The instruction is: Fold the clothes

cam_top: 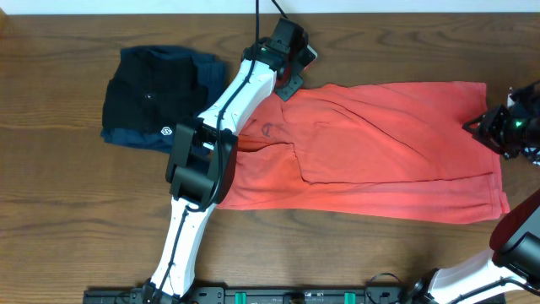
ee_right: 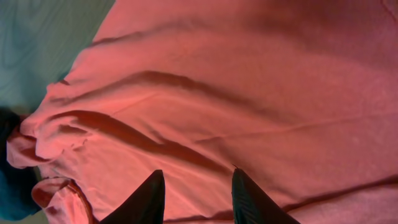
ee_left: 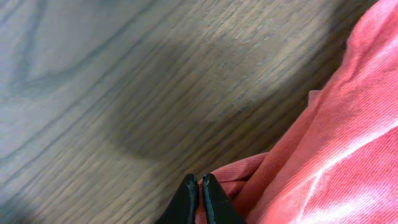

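The wooden table (cam_top: 51,211) carries a coral-red T-shirt (cam_top: 380,143) spread flat between both arms. The left gripper (ee_left: 200,182), jaws pressed together, pinches the shirt's edge. The right gripper (ee_right: 197,172) hangs spread over the opposite end.

Dark brown wood-grain surface (cam_top: 67,219). On its far left part lies a folded black fabric garment (cam_top: 156,93) with a small white logo (cam_top: 166,132) near the front edge. It is stacked on a folded navy-blue fabric garment (cam_top: 125,137), which shows only along the edges.
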Action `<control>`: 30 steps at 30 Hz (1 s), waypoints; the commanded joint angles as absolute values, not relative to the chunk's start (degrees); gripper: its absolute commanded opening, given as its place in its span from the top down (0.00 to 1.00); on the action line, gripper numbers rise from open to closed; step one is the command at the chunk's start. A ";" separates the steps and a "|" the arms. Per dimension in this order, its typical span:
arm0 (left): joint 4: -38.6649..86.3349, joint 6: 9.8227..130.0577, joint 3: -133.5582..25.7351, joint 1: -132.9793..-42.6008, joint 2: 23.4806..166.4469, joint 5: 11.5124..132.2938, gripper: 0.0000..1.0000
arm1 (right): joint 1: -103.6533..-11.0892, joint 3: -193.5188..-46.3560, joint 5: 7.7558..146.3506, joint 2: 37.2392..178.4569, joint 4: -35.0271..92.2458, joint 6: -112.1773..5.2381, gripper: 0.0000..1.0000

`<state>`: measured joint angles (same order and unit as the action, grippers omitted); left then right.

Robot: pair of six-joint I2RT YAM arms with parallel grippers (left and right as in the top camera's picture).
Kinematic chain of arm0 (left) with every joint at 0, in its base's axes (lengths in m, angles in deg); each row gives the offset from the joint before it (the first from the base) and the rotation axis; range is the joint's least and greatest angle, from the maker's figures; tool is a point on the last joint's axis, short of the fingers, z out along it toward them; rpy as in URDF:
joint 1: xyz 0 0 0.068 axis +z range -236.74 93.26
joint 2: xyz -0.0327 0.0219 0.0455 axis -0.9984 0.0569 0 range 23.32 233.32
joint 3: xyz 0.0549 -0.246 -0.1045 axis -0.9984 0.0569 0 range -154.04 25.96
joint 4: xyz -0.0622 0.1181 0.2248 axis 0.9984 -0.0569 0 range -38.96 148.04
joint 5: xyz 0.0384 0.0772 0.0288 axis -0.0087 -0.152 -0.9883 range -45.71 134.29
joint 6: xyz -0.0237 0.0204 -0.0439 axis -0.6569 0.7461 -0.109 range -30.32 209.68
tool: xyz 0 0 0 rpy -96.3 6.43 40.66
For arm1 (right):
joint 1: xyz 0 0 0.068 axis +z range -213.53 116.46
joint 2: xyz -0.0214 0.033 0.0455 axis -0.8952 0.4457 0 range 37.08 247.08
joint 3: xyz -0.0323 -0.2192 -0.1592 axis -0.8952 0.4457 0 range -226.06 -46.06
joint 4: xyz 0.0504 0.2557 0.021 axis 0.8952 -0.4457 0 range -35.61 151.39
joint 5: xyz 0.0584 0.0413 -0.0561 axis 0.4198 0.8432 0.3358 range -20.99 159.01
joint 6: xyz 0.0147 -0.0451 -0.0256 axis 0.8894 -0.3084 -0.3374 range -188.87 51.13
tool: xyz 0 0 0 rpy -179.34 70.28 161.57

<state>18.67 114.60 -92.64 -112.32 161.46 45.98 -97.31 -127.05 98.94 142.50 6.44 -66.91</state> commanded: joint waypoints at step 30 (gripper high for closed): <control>-7.63 99.44 -86.70 -112.22 143.17 52.01 0.83 | -96.90 -126.88 99.14 142.74 11.00 -66.15 0.62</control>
<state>-7.67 100.18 -87.79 -112.35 142.54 50.33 -97.31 -126.99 98.90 142.50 9.17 -66.45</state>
